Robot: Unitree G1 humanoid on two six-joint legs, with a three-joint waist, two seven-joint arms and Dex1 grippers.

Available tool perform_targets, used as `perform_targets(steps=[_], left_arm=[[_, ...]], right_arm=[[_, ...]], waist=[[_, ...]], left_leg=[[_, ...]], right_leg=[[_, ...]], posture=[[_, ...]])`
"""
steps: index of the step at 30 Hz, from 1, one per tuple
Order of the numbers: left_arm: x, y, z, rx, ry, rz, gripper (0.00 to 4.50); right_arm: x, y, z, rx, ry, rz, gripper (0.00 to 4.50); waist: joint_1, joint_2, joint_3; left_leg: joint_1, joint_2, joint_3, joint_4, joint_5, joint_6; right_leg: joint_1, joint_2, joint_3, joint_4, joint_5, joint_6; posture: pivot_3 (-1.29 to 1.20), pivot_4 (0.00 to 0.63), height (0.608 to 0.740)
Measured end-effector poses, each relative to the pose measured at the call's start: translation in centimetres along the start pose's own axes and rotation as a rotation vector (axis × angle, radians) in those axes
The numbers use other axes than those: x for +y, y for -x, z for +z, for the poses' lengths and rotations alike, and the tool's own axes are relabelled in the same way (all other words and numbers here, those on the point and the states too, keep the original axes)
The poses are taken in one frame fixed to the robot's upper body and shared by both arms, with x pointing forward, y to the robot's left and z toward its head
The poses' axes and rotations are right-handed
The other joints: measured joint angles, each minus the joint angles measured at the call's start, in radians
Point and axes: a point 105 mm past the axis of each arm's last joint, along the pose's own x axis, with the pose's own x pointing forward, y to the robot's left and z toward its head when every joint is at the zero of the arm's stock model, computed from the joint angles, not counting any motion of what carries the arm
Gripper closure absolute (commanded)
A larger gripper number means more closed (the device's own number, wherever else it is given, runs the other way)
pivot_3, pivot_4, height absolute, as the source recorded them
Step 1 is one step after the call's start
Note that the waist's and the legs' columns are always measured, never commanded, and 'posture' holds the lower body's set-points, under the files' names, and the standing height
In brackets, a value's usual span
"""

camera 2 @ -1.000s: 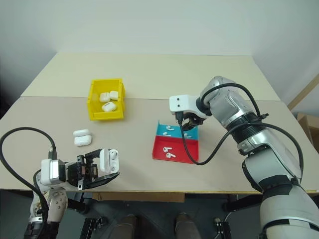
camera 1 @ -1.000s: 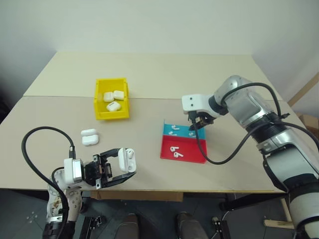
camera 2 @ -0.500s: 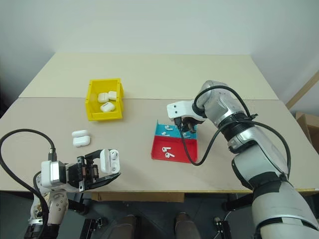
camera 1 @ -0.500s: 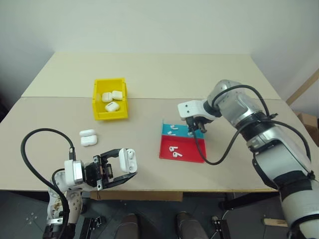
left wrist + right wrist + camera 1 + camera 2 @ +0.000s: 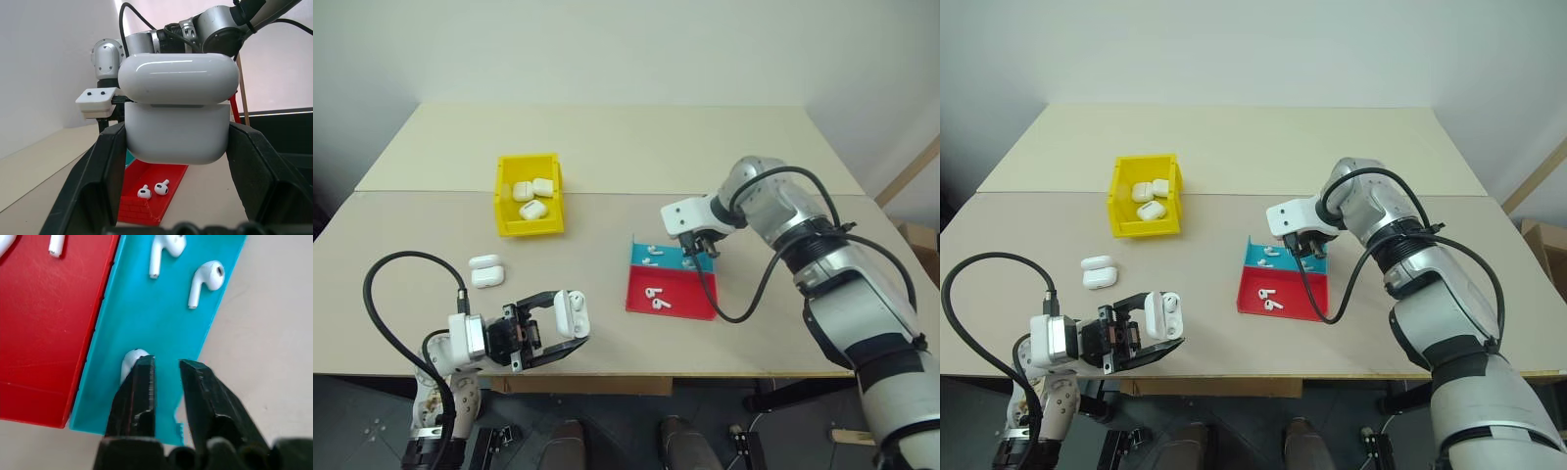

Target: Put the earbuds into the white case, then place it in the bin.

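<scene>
You see a blue tray [image 5: 161, 328] under the right fingers, adjoining a red tray [image 5: 44, 333], both on a beige table [image 5: 607, 147].

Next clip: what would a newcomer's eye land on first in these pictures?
Probably the bright yellow bin at the table's back left, with three white cases inside. Next, the red tray and blue tray side by side in the middle, scattered with earbuds, the right gripper down in the blue one beside an earbud. At the near edge, the left gripper clamps an open white case.
</scene>
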Motion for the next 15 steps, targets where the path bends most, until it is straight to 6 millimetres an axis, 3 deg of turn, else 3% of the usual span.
perform_targets(steps=[2, 15], left_arm=[[0.05, -0.02, -0.01, 0.000, 0.001, 0.005, 1.73], [0.11, -0.06, -0.16, 0.020, -0.003, 0.002, 1.73]], right_arm=[[-0.48, 0.65, 0.24, -0.011, -0.001, -0.023, 1.72], [-0.22, 0.07, 0.51, 0.001, -0.131, 0.046, 1.72]], waist=[[0.000, 0.000, 0.000], [0.000, 0.001, 0.000]], left_leg=[[0.000, 0.000, 0.000, 0.000, 0.000, 0.000], [0.001, 0.000, 0.000, 0.000, 0.000, 0.000]], right_leg=[[0.000, 0.000, 0.000, 0.000, 0.000, 0.000], [-0.001, 0.000, 0.000, 0.003, 0.000, 0.000]], posture=[[0.00, 0.150, 0.740], [0.00, 0.150, 0.740]])
